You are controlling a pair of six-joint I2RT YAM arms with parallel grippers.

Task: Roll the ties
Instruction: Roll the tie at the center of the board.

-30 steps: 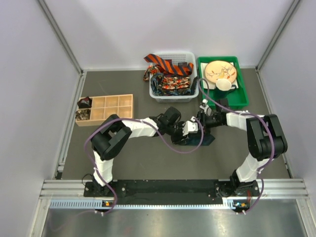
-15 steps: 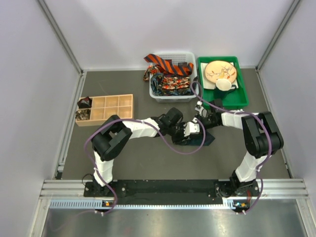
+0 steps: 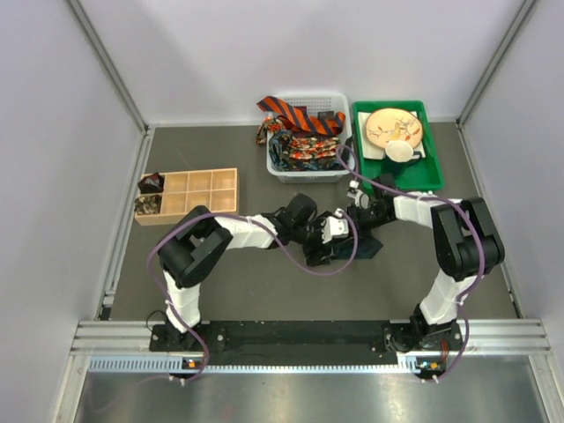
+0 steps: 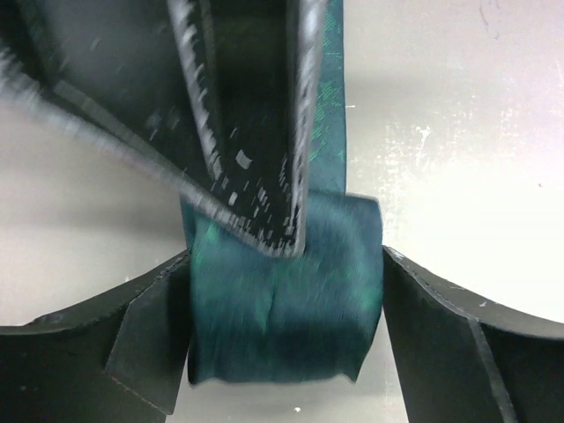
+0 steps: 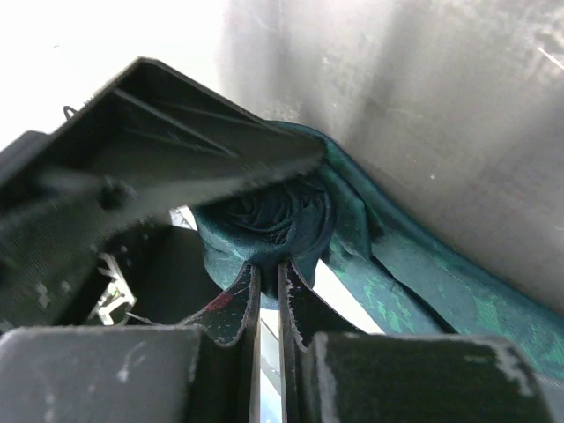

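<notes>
Left gripper [image 4: 286, 304] has just spread its jaws off the tie [image 5: 405, 264] roll; right gripper [image 5: 269, 278] now pinches it, apparently taking over.

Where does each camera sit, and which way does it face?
Top external: above and behind the bases, facing down at the table; both arms show.
Left wrist: on the left arm, facing down through the left gripper, both fingers showing, at the rolled teal tie.
Right wrist: on the right arm, facing low along the right gripper, its fingers at bottom, into the roll's end.
Wrist views share the tie and each other's gripper.
</notes>
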